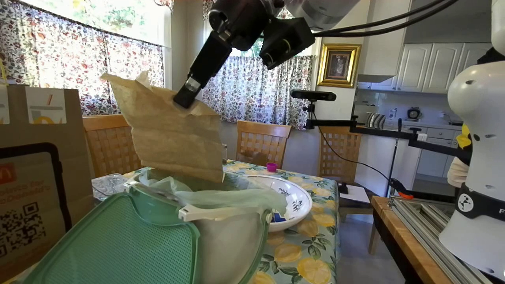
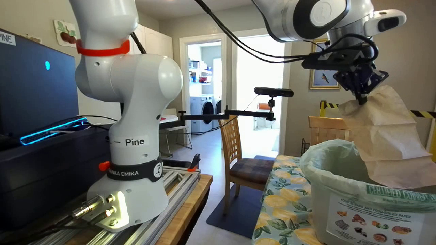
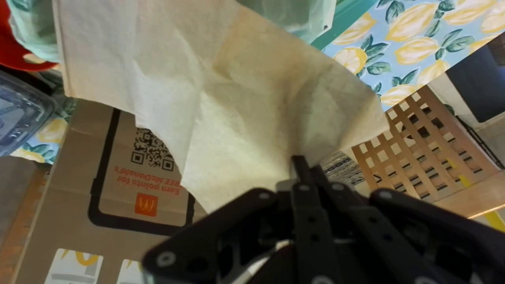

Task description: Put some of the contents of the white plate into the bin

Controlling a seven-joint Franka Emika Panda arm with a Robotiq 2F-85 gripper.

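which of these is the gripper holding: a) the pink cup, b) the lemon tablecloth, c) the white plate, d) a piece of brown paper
d: the gripper is pinched shut on the brown paper near its upper edge, and the paper hangs down from it in both exterior views.

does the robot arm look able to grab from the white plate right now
Probably not: the gripper holds brown paper over the bin, and would likely need to drop it before grasping from the white plate.

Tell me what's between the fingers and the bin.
Brown paper, hanging from the fingers over the bin; both exterior views show it.
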